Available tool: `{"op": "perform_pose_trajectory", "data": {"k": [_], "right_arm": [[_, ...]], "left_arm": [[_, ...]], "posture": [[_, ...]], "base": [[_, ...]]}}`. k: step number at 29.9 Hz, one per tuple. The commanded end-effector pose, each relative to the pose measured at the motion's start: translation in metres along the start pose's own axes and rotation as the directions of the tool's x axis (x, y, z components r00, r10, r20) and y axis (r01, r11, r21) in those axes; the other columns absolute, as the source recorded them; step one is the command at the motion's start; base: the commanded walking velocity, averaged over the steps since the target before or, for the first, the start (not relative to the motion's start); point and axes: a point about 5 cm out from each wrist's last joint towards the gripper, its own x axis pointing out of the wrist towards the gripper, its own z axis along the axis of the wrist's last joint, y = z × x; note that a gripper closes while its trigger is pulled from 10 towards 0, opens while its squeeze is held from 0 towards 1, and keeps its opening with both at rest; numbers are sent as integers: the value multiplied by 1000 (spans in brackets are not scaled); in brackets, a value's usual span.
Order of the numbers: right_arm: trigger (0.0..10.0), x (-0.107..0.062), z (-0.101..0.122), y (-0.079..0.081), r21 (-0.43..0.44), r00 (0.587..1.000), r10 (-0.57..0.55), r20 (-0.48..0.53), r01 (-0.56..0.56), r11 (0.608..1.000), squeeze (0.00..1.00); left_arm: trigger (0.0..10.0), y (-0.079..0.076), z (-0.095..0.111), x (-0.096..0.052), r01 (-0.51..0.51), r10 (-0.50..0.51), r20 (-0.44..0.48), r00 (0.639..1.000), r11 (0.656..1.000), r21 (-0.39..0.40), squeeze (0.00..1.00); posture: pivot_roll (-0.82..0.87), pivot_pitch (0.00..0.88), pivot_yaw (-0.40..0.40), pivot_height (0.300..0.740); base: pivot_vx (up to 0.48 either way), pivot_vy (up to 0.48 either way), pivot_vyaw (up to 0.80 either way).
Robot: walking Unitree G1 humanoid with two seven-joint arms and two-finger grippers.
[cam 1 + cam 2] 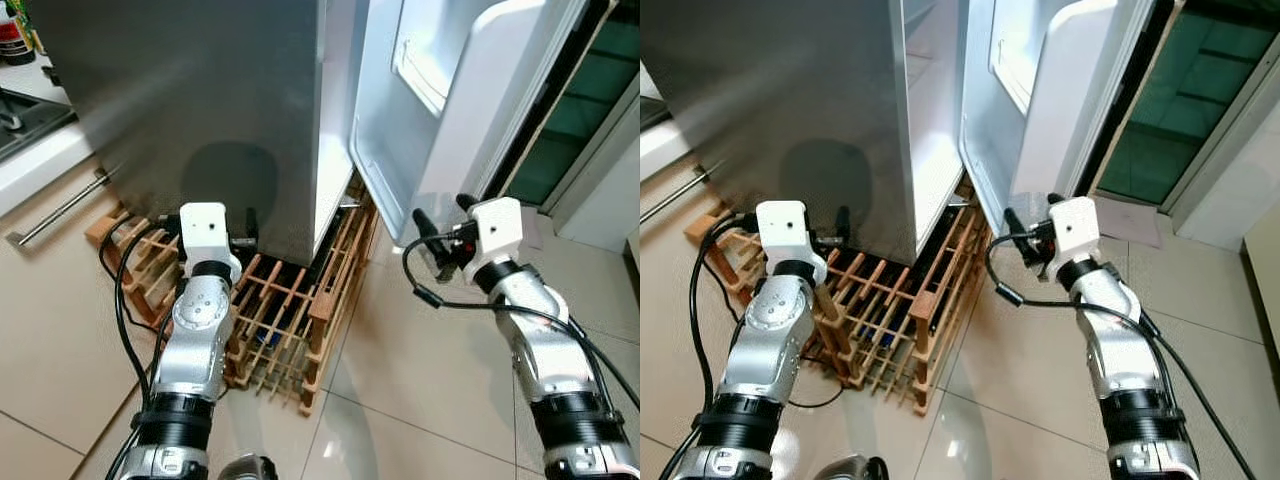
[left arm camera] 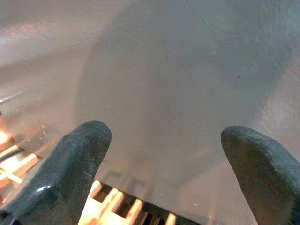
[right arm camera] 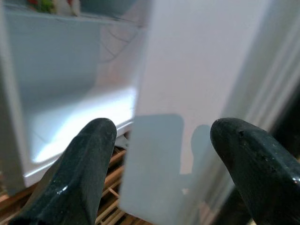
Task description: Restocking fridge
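Stainless-steel fridge (image 1: 200, 110) stands straight ahead, its one door (image 1: 440, 110) swung ajar to the right. Left tool (image 2: 159, 173) and right tool (image 3: 159, 164), two in all, are both spread and empty. One wooden rack (image 1: 290, 320) lies at the fridge's foot; stepping closer risks a stumble over it.

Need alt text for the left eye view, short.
A fridge with its door swung open, above a wooden rack on the tiled floor. The left gripper faces the fridge side; the right gripper, open, is near the door's lower edge.
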Motion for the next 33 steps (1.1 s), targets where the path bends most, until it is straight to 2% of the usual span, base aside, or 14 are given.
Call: {"op": "perform_pose_trajectory", "data": {"k": [1,7,11,14,15,18,19,22,23,24,25,26,28,33], "right_arm": [[10000,0,0,-16,-15,999,-50,-8,50,999,0],[10000,-3,-2,-43,-99,994,-100,-34,96,990,0],[10000,-27,-11,-94,-207,960,-258,-110,232,950,0],[10000,-48,-8,-134,-387,888,-445,-119,371,844,0],[10000,-48,-8,-134,-387,888,-445,-119,371,844,0],[10000,-66,10,-165,-515,783,-622,-15,528,676,0],[10000,-66,10,-165,-515,783,-622,-15,528,676,0],[10000,-54,17,-150,-438,812,-581,53,542,717,0],[10000,-40,18,-130,-346,857,-509,82,504,792,0],[10000,-40,18,-130,-346,857,-509,82,504,792,0],[10000,-21,19,-96,-163,910,-399,109,413,896,0],[10000,-14,18,-81,-86,928,-356,112,366,927,0],[10000,-10,17,-71,-35,936,-336,105,341,940,0],[10000,6,2,-3,270,973,-232,12,220,937,0]], "left_arm": [[10000,-3,-3,0,-4,4,-12,1000,1000,14,0],[10000,-1,-7,-3,-16,16,-19,1000,1000,17,0],[10000,-1,-7,-4,-15,16,-19,1000,1000,15,0],[10000,-2,-8,-4,-13,13,-21,1000,1000,12,0],[10000,-2,-8,-4,-13,13,-21,1000,1000,12,0],[10000,-4,-7,-2,-4,5,-20,1000,1000,8,0],[10000,-4,-7,-2,-4,5,-20,1000,1000,8,0],[10000,-6,-6,-1,3,-3,-19,1000,1000,5,0],[10000,-6,-6,-1,5,-5,-20,1000,1000,6,0],[10000,-6,-6,-1,5,-5,-20,1000,1000,6,0],[10000,-7,-6,0,16,-15,-19,1000,1000,14,0],[10000,-8,-6,0,20,-20,-19,1000,1000,17,0],[10000,-8,-6,1,22,-21,-19,1000,1000,18,0],[10000,-9,-3,2,28,-28,-4,1000,999,15,0]], "posture": [[-65,0,-7,740],[-63,0,-13,740],[-64,0,-14,740],[-69,0,-13,740],[-69,0,-13,740],[-75,0,-10,740],[-75,0,-10,740],[-79,0,-5,740],[-79,0,-4,740],[-79,0,-4,740],[-78,0,-4,740],[-78,0,-4,740],[-76,0,-3,740],[-62,0,-9,740]], "base": [[0,0,0],[0,0,0],[0,0,0],[0,0,0],[0,0,0],[0,0,0],[0,0,0],[0,0,0],[0,0,0],[0,0,0],[0,0,0],[0,0,0],[0,0,0],[0,0,0]]}}
